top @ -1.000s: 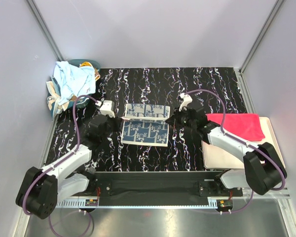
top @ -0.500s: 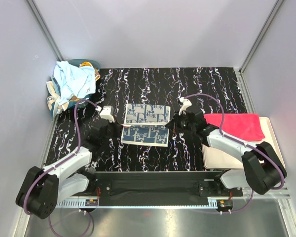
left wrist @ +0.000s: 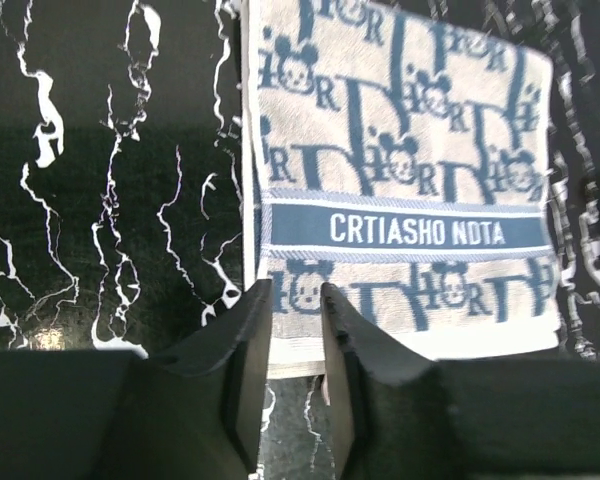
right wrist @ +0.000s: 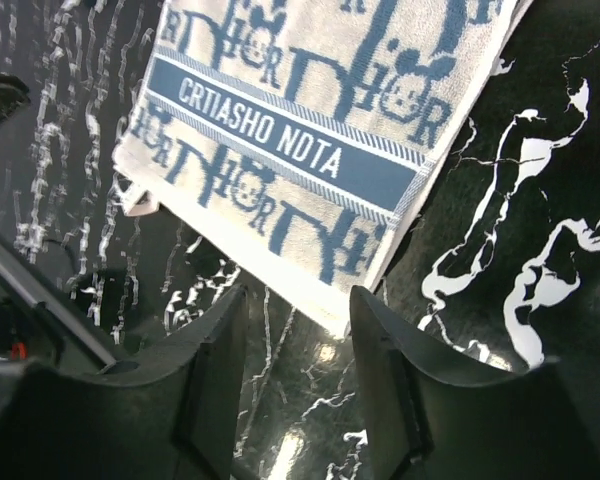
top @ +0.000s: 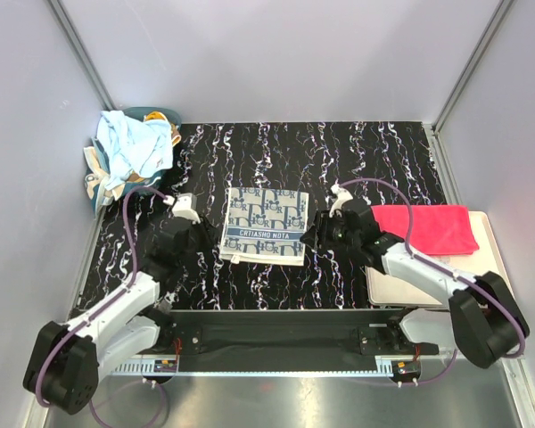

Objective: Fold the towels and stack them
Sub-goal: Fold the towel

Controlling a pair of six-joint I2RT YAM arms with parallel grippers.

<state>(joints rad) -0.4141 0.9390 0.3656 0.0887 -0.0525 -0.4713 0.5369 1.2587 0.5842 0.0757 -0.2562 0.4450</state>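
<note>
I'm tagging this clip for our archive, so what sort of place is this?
Probably a lab test cell: plain panel walls box in a black marbled table, with a left arm and right arm bolted at its near edge, flanking a monogram towel.

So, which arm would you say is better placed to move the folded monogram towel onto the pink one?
Probably the right: its end effector sits open beside the monogram towel, and the pink towel lies on its side.

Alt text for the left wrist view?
Folded grey towel with dark-blue monogram print lies flat on a black marbled table. The left hand hovers at its near left corner, fingers slightly apart, gripping nothing.
</note>
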